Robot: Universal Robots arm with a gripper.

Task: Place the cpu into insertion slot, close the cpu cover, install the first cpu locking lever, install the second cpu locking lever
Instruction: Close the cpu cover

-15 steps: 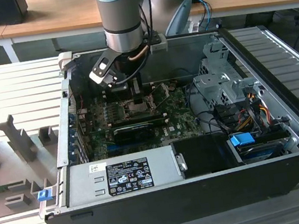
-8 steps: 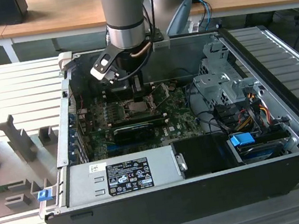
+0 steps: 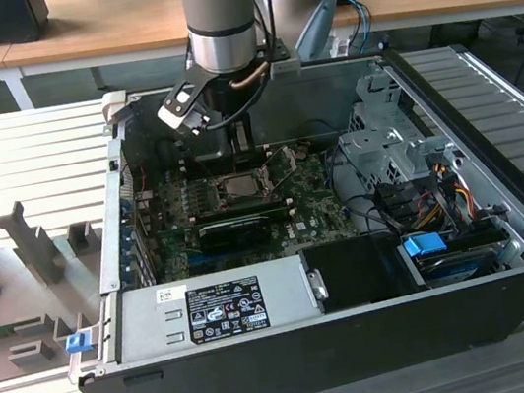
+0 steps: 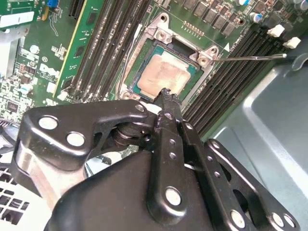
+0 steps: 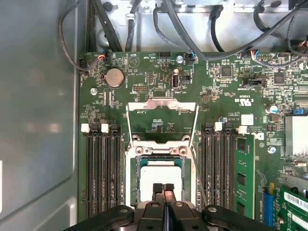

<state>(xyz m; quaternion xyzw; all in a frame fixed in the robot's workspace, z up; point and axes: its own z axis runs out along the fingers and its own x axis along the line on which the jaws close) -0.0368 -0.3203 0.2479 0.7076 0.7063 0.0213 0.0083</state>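
Green motherboard is seating the flat, silvery square cpu; the black gripper is pressing its fingers together over the cpu's edge.

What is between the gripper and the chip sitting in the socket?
Nothing. In both wrist views the shut gripper hangs right at the edge of the chip, with no part between them. I cannot tell whether they touch.

The chip has a pale, dull metal top, slightly smudged. The gripper gleams glossy black, its rivets bright metal. The cover is thin bare metal, the board smooth green, the case wall matt grey sheet.
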